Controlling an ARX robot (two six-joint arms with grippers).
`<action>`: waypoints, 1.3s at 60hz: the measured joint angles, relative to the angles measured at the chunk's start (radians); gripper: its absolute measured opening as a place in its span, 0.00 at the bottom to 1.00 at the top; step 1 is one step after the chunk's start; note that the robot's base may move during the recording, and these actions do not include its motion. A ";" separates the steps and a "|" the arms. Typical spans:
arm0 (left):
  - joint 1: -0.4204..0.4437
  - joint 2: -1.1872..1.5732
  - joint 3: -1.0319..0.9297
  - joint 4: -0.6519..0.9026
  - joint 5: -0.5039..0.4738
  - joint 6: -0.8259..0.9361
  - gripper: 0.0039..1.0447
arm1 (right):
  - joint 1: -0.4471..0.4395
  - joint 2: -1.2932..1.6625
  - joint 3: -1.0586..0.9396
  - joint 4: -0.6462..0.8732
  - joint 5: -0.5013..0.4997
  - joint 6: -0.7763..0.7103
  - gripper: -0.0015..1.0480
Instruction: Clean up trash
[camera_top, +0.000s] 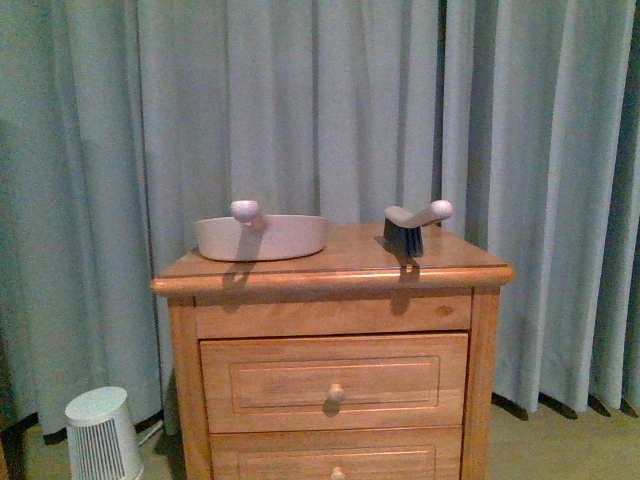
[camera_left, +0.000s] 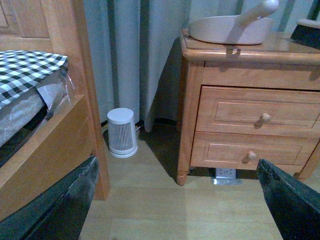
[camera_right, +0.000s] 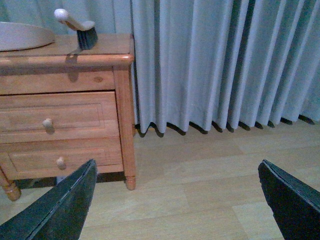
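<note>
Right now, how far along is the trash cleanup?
Nothing looks done. The dustpan and brush sit on the nightstand, untouched. The left gripper and right gripper are open and empty, so nothing is in hand. No trash shows in any view; finding and clearing it all remains.

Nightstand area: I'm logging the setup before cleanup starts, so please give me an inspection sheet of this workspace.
Surface: nightstand top is wood, bare between the items; drawers shut.
Job's things: dustpan and brush on the nightstand.
Clutter: small white slatted container on the floor.
Grippers: left gripper open, empty; right gripper open, empty.
Cables: nothing seen clearly.
Surroundings: curtain behind, bed beside the nightstand, wooden floor.
</note>
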 joint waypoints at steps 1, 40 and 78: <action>0.000 0.000 0.000 0.000 0.000 0.000 0.93 | 0.000 0.000 0.000 0.000 0.000 0.000 0.93; 0.000 0.000 0.000 0.000 0.000 0.000 0.93 | 0.000 0.000 0.000 0.000 0.000 0.000 0.93; 0.000 0.000 0.000 0.000 0.000 0.000 0.93 | 0.000 0.000 0.000 0.000 0.000 0.000 0.93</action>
